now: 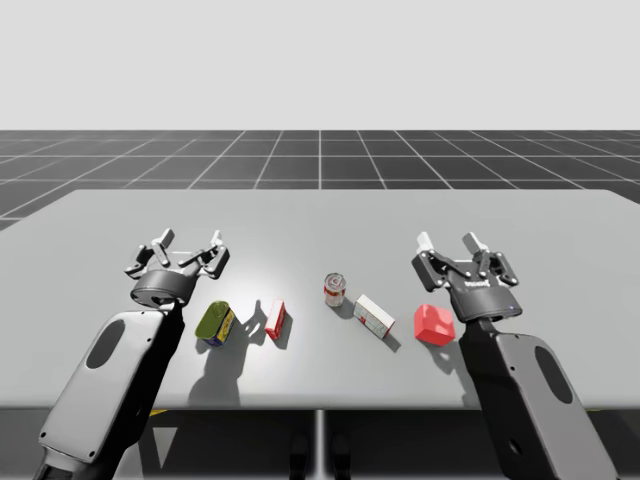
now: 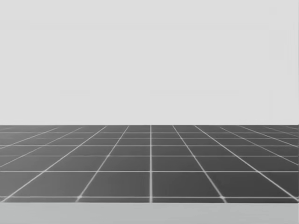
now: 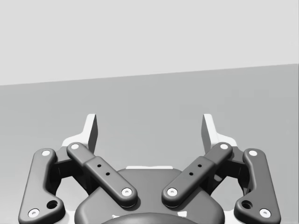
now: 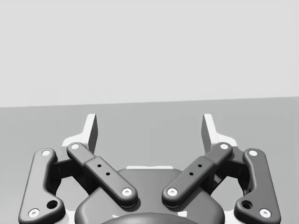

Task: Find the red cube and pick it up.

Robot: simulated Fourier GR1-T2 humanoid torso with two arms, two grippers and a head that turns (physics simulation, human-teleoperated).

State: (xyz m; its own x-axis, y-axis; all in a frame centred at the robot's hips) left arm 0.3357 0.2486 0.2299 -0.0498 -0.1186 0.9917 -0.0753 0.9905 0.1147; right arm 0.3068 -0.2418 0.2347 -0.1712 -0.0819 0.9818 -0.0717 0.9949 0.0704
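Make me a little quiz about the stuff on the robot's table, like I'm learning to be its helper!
1. True or false: the right gripper is shut on the red cube.
2. Which thing lies closest to my left arm? A) the green can standing upright, B) the small upright red-and-white can, C) the white box.
3. Fill in the gap: the left gripper is ____ (open or shut), with nothing between its fingers.

Key: 1 false, because the cube rests on the grey table beside the right arm and nothing grips it. 2 A. 3 open.
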